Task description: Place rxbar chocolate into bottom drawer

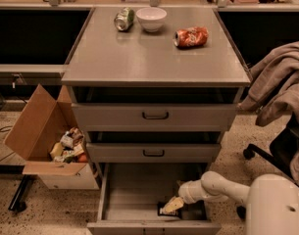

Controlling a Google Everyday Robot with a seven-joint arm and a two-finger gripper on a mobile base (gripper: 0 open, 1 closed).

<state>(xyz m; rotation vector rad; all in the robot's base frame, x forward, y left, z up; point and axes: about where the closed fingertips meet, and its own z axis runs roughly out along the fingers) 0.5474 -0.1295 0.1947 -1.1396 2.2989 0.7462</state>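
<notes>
Grey metal bottom drawer (134,195), gripper (172,204) inside, at flat rxbar chocolate (164,212)

I can read no word or number anywhere. The chocolate bar (163,211) lies in the bottom drawer (134,195), low in the frame and right of centre, right at my gripper (172,204). It bears pale stripes of lettering, too small to make out. The crushed orange can (190,36) near the upper right shows white marks. The green can (123,19) at the upper middle shows some print. Neither is legible.
</notes>
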